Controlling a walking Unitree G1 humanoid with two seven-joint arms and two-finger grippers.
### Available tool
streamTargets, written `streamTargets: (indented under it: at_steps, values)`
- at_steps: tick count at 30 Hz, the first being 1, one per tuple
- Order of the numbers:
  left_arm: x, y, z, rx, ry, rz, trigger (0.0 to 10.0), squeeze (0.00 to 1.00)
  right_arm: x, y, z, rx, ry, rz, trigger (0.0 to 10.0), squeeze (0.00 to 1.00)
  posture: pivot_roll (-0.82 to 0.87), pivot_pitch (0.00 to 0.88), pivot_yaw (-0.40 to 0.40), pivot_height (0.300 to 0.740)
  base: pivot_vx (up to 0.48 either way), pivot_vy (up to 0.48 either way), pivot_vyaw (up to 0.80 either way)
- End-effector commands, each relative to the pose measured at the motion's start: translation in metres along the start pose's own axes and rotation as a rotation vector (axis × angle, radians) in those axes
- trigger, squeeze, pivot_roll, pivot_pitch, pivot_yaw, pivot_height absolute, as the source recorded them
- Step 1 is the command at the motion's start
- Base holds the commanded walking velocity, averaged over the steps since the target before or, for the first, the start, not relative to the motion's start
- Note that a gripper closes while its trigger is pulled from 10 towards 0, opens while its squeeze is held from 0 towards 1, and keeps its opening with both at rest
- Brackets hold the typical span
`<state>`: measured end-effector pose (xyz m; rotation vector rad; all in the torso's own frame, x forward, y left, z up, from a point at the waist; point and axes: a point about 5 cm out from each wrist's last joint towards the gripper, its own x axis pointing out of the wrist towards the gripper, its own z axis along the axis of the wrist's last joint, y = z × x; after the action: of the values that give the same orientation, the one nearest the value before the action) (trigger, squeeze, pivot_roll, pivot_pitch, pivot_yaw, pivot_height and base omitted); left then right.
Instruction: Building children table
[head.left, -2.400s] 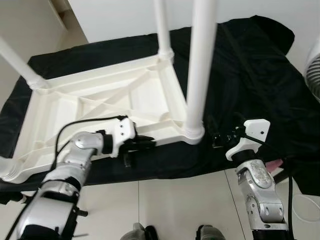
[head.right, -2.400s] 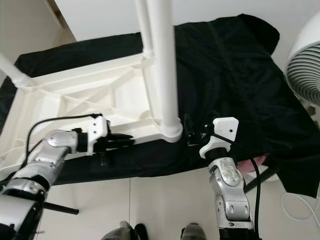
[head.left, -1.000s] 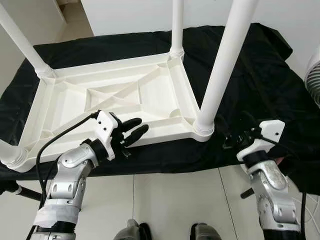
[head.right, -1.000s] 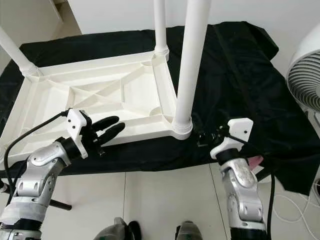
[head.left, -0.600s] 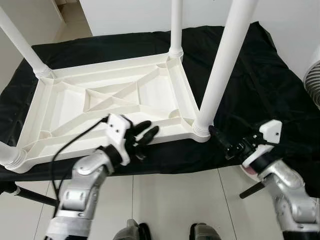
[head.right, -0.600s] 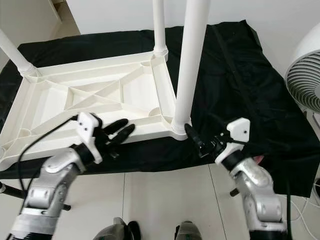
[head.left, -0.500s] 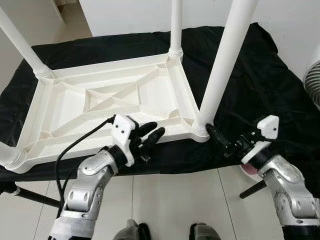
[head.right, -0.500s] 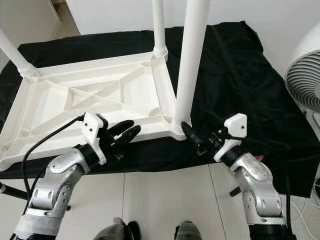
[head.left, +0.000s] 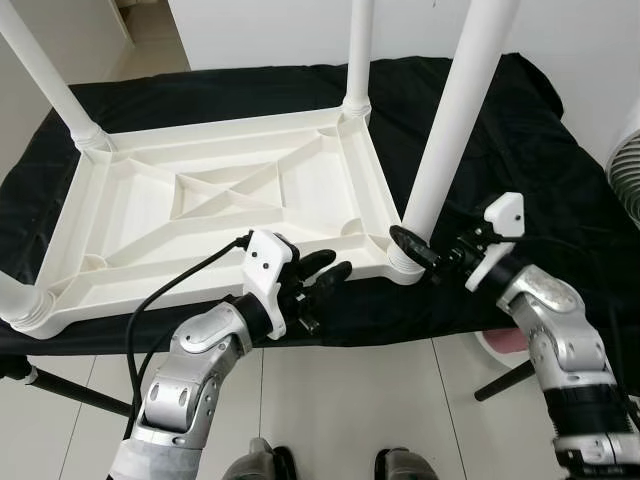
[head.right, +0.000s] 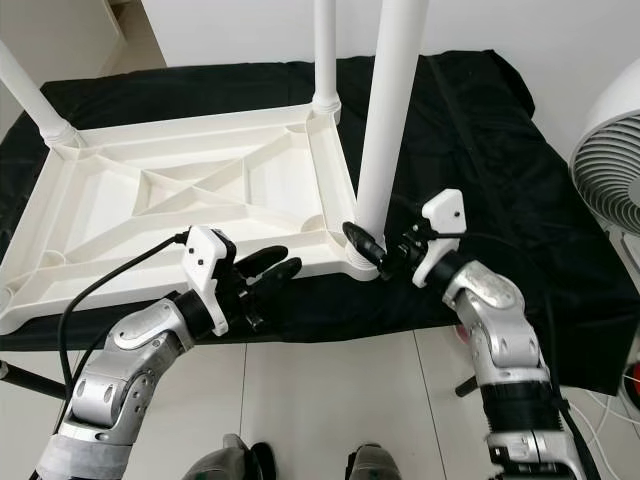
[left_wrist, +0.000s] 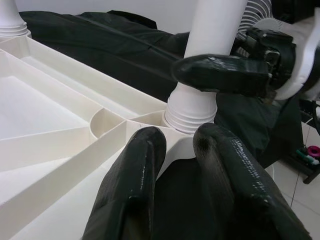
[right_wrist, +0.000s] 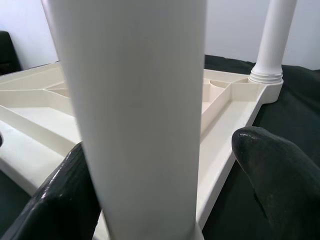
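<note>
- The white plastic children's table (head.left: 210, 200) lies upside down on a black cloth (head.left: 500, 130), its ribbed underside facing up and its long axis running left to right.
- Its round white legs stand upright; the near-right leg (head.right: 390, 110) rises from the corner socket nearest the robot.
- The right gripper (head.right: 368, 243) has its fingers spread on either side of that leg's base, not clamped.
- The left gripper (head.left: 325, 272) hovers parted just beside the table's near rim.
</note>
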<state>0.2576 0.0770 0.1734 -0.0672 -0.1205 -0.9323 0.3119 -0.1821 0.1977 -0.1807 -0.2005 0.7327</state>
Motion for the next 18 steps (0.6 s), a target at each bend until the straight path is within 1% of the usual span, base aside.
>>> streamTargets:
  at_steps: [1,5,8,9,10,11,12,13,16,17,18]
  values:
    - [-0.001,0.008,0.002,0.035,0.029,0.166,10.0,0.00,0.009,0.004,-0.006,0.013,0.033,0.054,10.0,0.00,-0.12,0.107,0.083,0.740,0.000,0.000,0.00]
    - [-0.002,0.008,0.002,0.060,0.032,0.188,10.0,0.00,0.012,0.005,-0.006,-0.009,0.035,0.082,10.0,0.00,-0.11,0.104,0.080,0.740,0.000,0.000,0.00]
    - [-0.003,0.008,0.000,0.096,0.062,0.206,10.0,0.00,0.013,0.006,-0.010,-0.020,0.052,0.138,10.0,0.00,-0.11,0.105,0.075,0.740,0.000,0.000,0.00]
    - [-0.003,0.008,0.000,0.096,0.062,0.206,10.0,0.00,0.013,0.006,-0.010,-0.020,0.052,0.138,10.0,0.00,-0.11,0.105,0.075,0.740,0.000,0.000,0.00]
    - [-0.003,0.008,0.001,0.112,0.069,0.217,10.0,0.00,0.013,0.007,-0.011,-0.020,0.056,0.160,9.8,0.00,-0.11,0.105,0.075,0.740,0.000,0.000,0.00]
    - [-0.002,0.007,0.000,0.120,0.080,0.228,10.0,0.00,0.014,0.007,-0.013,-0.017,0.059,0.175,3.8,0.00,-0.11,0.106,0.071,0.740,0.000,0.000,0.00]
    - [-0.001,0.007,0.000,0.126,0.087,0.235,10.0,0.00,0.014,0.006,-0.013,-0.014,0.061,0.185,3.8,0.00,-0.11,0.106,0.071,0.740,0.000,0.000,0.00]
    - [0.000,0.004,0.003,0.132,0.078,0.233,10.0,0.00,0.014,0.006,-0.014,-0.015,0.065,0.195,0.0,0.00,-0.10,0.107,0.069,0.740,0.000,0.000,0.00]
    - [0.002,0.002,0.005,0.142,0.078,0.237,10.0,0.00,0.014,0.006,-0.015,-0.010,0.070,0.205,0.0,0.00,-0.10,0.107,0.069,0.740,0.000,0.000,0.00]
    - [0.003,-0.006,0.003,0.171,0.099,0.245,10.0,0.00,0.012,0.005,-0.016,-0.018,0.077,0.217,0.0,0.00,-0.10,0.109,0.068,0.740,0.000,0.000,0.00]
    - [0.003,-0.006,0.003,0.171,0.099,0.245,10.0,0.00,0.012,0.005,-0.016,-0.018,0.077,0.217,0.0,0.00,-0.10,0.109,0.068,0.740,0.000,0.000,0.00]
